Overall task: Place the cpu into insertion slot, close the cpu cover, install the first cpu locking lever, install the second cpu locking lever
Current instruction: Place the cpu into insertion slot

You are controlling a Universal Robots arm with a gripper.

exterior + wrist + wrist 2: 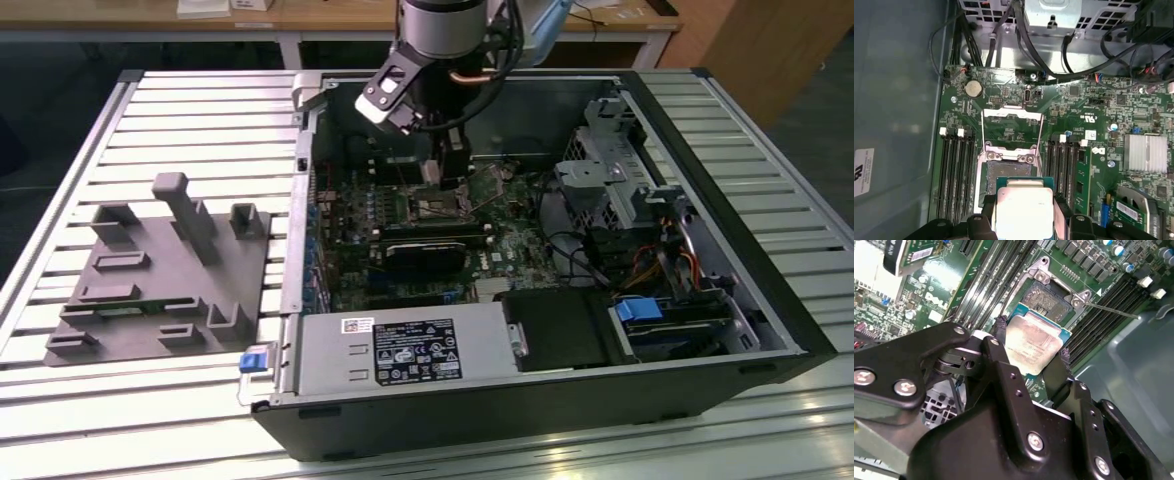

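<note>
Both fingers [1000,330] closed on the cpu [1036,345] by opposite edges, just over the insertion slot [1006,172], upper centre of exterior view; cpu cover [1013,113] stands open. Slot partly hidden behind cpu; contact unclear.

Cpu [1034,342] seemingly over insertion slot [1047,299]

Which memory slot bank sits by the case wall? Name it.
The bank between the socket and the grey wall; the other bank lies toward the heatsink.
</note>
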